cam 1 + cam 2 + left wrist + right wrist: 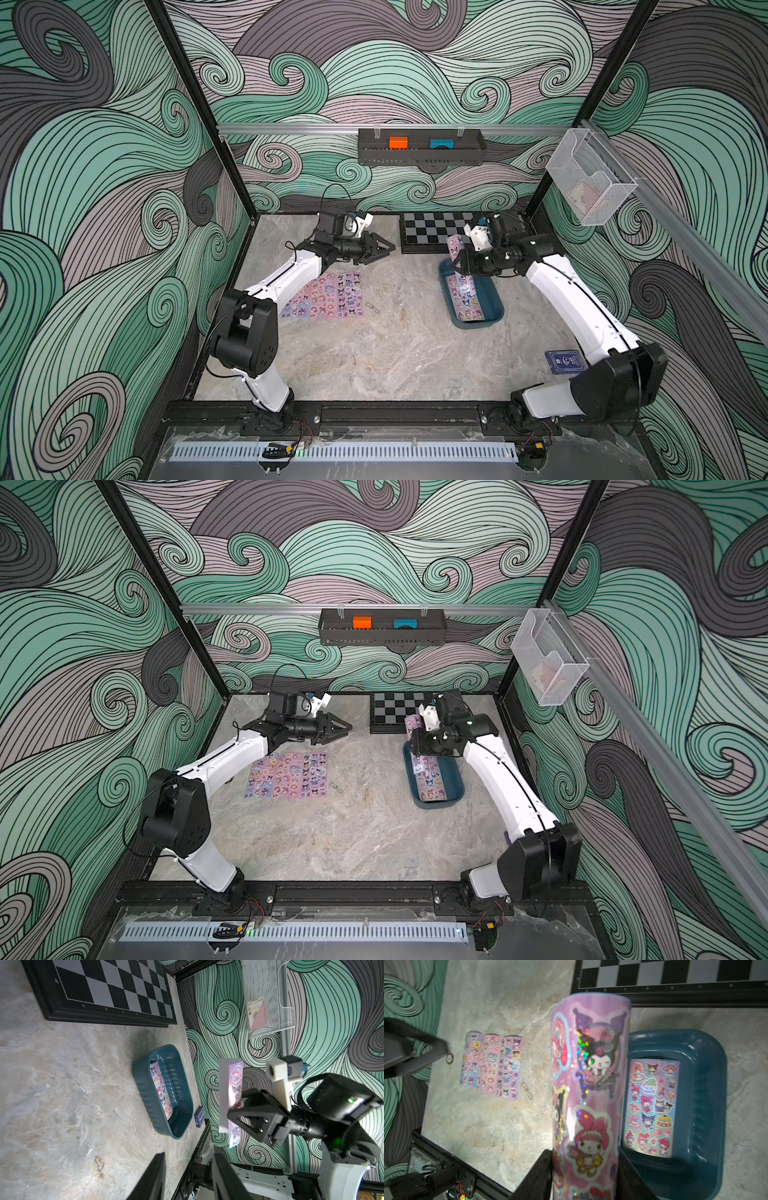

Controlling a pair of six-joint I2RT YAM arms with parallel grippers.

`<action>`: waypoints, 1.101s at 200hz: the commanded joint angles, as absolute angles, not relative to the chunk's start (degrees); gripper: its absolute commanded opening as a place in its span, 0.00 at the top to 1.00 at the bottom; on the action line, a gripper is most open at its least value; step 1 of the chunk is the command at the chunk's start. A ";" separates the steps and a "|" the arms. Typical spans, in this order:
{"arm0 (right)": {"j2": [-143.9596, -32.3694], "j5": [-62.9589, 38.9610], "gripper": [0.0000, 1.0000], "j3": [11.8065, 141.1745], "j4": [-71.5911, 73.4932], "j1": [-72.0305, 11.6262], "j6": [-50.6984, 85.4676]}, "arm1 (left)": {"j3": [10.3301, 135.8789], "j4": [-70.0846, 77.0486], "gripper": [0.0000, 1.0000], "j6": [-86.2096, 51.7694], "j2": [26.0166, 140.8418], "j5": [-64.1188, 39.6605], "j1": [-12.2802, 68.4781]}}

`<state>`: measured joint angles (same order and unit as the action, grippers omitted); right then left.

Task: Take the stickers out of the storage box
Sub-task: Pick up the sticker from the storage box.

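Near the table's left edge, three pink and purple cartoon sticker sheets (324, 296) lie flat side by side. The left tool (384, 252) hangs above the table nearer the back edge, jaws spread and empty. Toward the right edge, the right tool (584, 1152) pinches a curled pink sticker sheet (591, 1064) in the air over the shallow dark teal plastic storage box (708, 1105), where one pink and pale blue sticker sheet (652, 1107) lies inside.

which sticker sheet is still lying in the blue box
The pink and pale blue sheet on the storage box floor. The pink sheet is gripped in the right hand; three others lie on the table.
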<state>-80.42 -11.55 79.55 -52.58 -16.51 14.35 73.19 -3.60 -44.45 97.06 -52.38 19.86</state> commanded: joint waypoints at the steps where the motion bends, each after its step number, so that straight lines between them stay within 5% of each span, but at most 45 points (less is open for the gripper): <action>1: -78.51 -14.23 0.52 76.31 -47.29 -19.37 18.45 | 73.24 4.22 0.51 -49.96 96.94 -53.74 21.85; 151: -80.11 -21.45 0.54 73.04 -34.20 -27.59 27.33 | 74.88 14.37 0.54 -57.15 99.84 -53.99 27.72; 220: -80.86 -23.02 0.54 73.04 -32.35 -27.77 28.47 | 75.23 16.79 0.75 -58.88 100.94 -55.00 28.27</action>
